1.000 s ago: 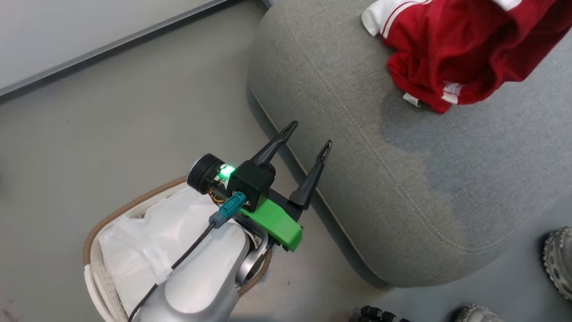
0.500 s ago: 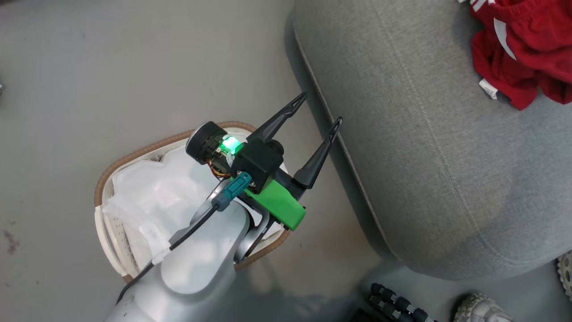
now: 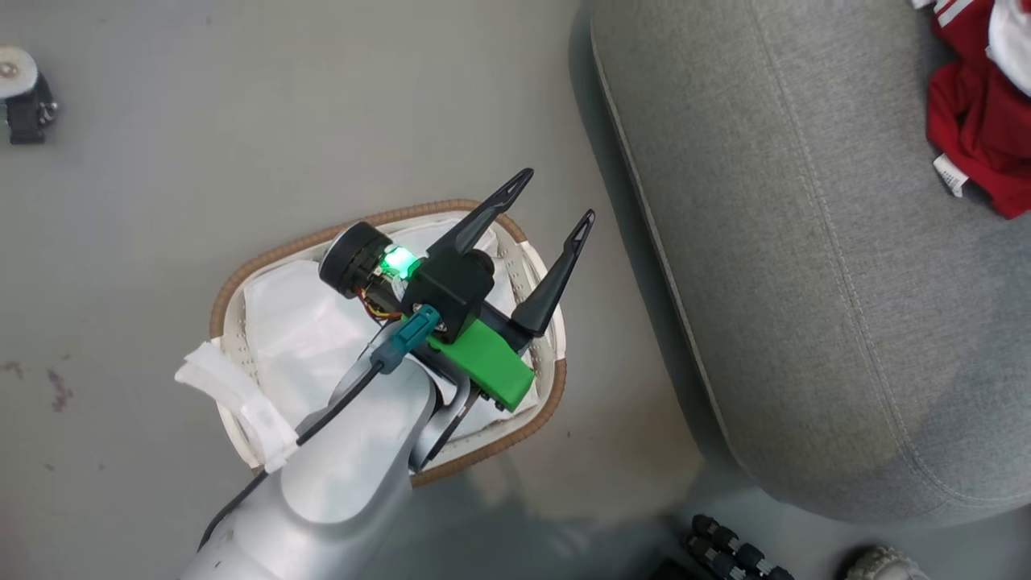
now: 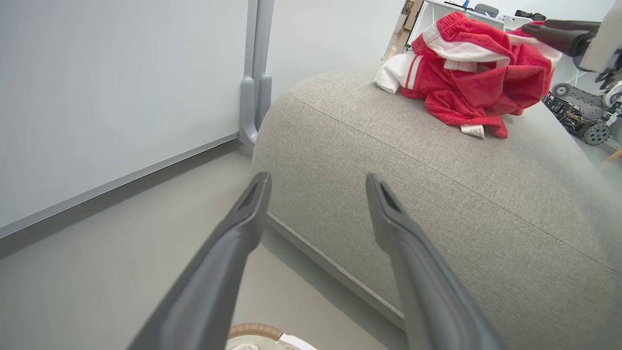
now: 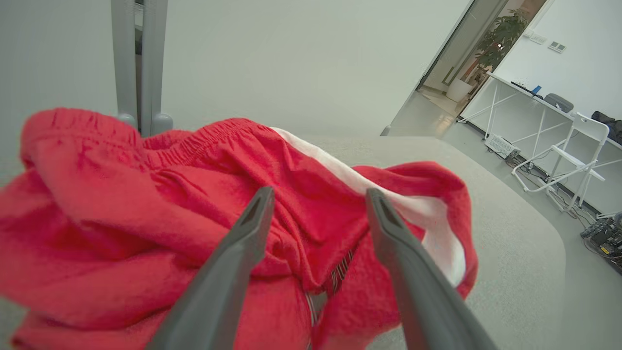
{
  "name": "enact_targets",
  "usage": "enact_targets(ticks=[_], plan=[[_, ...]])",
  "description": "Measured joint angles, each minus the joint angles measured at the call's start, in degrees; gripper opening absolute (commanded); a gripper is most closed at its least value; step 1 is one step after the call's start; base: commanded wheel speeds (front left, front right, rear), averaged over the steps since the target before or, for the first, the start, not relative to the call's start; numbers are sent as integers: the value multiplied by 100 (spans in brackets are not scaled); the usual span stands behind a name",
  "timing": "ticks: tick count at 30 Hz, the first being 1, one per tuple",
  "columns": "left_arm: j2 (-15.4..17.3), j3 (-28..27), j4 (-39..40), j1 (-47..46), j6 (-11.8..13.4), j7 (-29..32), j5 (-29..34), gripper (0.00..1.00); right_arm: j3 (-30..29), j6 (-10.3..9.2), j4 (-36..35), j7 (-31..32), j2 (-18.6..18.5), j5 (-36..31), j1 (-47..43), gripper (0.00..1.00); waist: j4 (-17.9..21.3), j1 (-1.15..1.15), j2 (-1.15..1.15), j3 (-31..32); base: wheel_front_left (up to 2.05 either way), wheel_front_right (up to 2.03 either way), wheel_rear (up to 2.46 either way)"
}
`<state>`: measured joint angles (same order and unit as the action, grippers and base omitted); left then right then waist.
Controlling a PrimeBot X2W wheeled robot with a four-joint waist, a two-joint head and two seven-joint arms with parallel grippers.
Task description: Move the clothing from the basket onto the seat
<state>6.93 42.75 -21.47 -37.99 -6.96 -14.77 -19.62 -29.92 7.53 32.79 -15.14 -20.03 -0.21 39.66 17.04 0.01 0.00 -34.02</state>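
Note:
The clothing (image 3: pixel 979 137), bright red with white trim, lies bunched on the seat (image 3: pixel 805 282), a big grey sofa. The left wrist view shows the clothing (image 4: pixel 466 82) heaped on the far part of the seat (image 4: pixel 437 194). My right gripper (image 5: pixel 320 193) stands open right over the clothing (image 5: pixel 170 204), its fingers apart with fabric beneath them. My left gripper (image 3: pixel 556 195) is open and empty above the right side of the basket (image 3: pixel 266 258), which shows its white liner (image 3: pixel 298 330). The left gripper (image 4: pixel 317 178) points at the seat's left side.
The basket stands on grey floor just left of the sofa's rounded edge. A small wheeled object (image 3: pixel 24 97) sits at the far left. Black treaded wheels (image 3: pixel 725 552) lie at the bottom. A white wall panel with a grey post (image 4: pixel 257 73) stands behind the sofa.
The head camera has swung, so the whole basket has come into the picture and the clothing has slid to the right edge. My left gripper stays open, now over the basket.

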Motion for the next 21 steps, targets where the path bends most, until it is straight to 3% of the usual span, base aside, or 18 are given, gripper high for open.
enact_targets(ticks=[2,3,10,21], plan=[[-4,-24,-40,67,0,-18,0,100,22,0,-318,0,167,87,-273,100,0,0,0,109,0,0,0],[-77,-192,47,272,7,-25,-3,100,215,0,-1032,0,494,229,-775,100,-15,0,0,382,0,0,0],[-171,-772,227,843,89,-27,3,100,967,0,-2002,0,1085,409,-1458,100,-139,-1,0,928,0,0,0],[-278,-2190,350,1862,314,-35,247,100,1939,0,-2334,0,1440,780,-2091,100,-803,-1,0,1641,0,0,0]])
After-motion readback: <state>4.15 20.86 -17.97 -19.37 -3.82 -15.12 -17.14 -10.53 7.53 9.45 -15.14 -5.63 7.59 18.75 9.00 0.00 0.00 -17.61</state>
